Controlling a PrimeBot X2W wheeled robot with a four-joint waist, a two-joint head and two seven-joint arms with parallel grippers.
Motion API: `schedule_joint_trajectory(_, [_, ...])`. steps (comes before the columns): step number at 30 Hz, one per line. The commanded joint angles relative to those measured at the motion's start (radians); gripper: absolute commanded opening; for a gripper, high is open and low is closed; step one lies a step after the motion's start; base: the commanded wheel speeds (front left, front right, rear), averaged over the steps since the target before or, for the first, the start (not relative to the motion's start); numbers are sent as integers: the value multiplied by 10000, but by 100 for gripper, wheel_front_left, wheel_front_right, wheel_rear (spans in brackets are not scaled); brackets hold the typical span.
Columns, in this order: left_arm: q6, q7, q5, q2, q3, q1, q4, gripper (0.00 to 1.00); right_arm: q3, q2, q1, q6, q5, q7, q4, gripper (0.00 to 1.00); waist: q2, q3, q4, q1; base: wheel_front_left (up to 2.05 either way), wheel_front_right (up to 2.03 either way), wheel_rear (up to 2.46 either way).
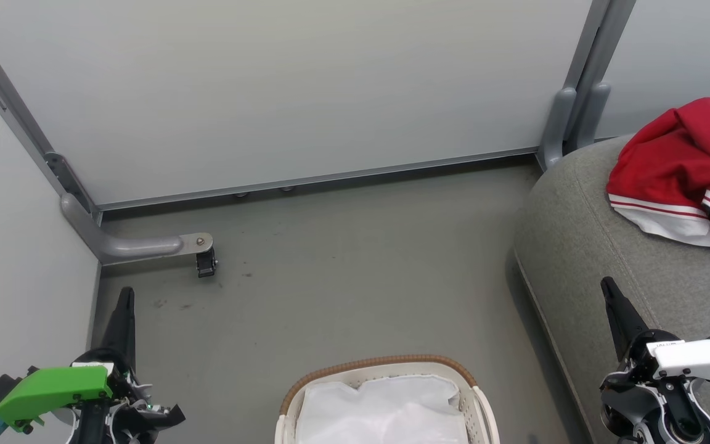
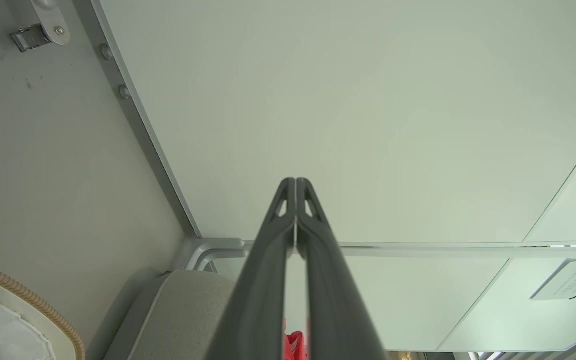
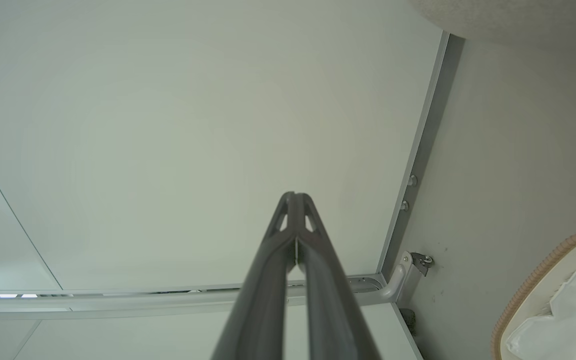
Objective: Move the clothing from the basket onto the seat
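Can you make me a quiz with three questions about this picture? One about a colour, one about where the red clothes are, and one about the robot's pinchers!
1. What colour is the liner in the basket?
A) white
B) blue
C) black

2. Where is the clothing?
A) in the basket
B) on the seat
C) on a table

3. How are the left gripper and the right gripper?
A) both shut
B) both open
C) one holds the clothing

Answers:
1 A: the cloth showing inside the basket is white.
2 B: the red heap lies on the grey seat, well away from the basket.
3 A: in each wrist view the two fingers meet at their tips with nothing between them.
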Motion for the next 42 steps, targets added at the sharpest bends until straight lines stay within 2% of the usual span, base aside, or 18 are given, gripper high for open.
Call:
schedule_joint_trajectory(1, [-47,30,-30,40,23,-104,-13,0,-17,-60,-75,0,31,14,-43,0,0,0,1,0,0,0,0])
schedule_joint_trajectory(42, [-48,29,-31,40,21,-103,-15,0,-17,-60,-75,0,32,13,-43,0,0,0,0,0,0,0,0])
